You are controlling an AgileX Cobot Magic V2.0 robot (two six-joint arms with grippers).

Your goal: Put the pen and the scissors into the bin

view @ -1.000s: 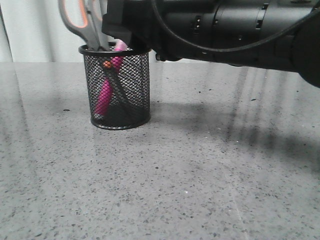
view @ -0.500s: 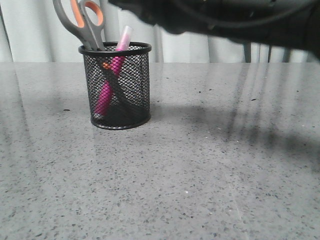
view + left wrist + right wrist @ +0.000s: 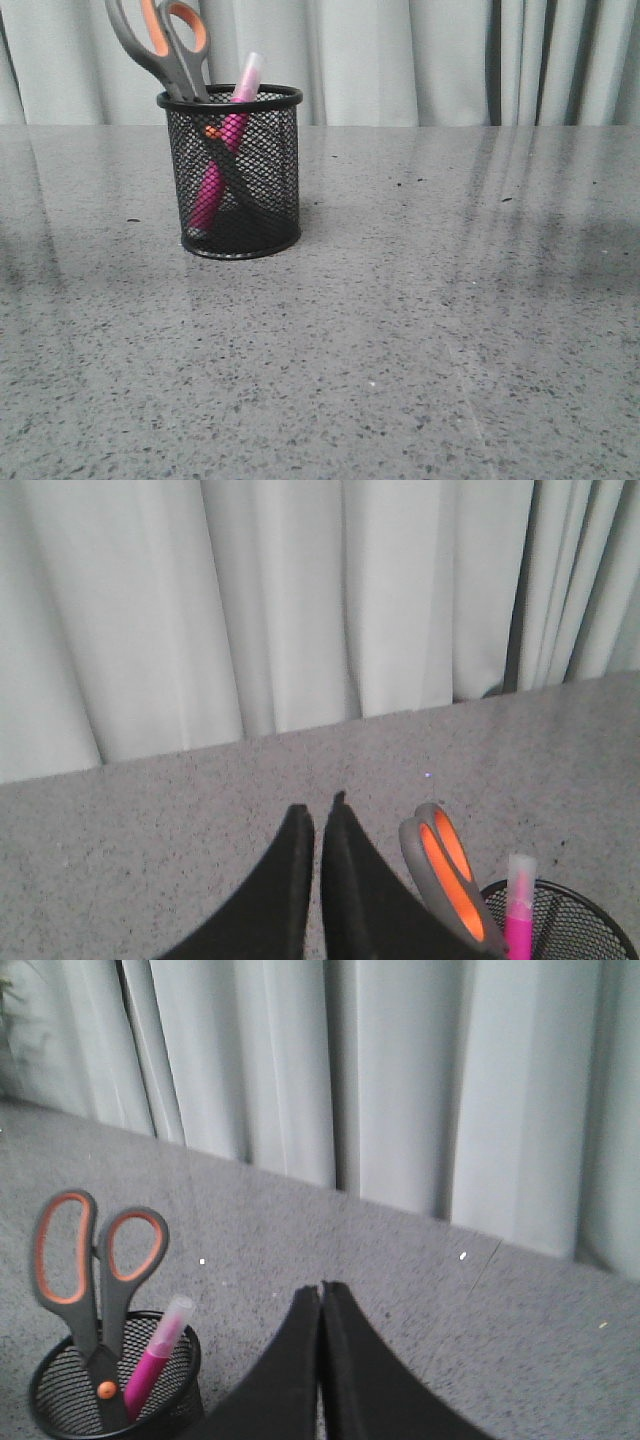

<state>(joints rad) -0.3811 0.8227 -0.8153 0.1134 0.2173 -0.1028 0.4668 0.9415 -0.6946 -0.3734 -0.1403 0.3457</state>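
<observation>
The pen (image 3: 222, 150) and scissors (image 3: 165, 45) both stand crossed inside the bin (image 3: 232, 175) on the bench (image 3: 400, 350). The scissors lean well above the rim (a knock could tip the bin). Only the wrist views show the left gripper (image 3: 318, 815) and right gripper (image 3: 321, 1290), jaws together, empty.

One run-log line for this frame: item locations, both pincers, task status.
pen: in bin | scissors: in bin, handles up | left pincer: shut, empty | right pincer: shut, empty | task: done
</observation>
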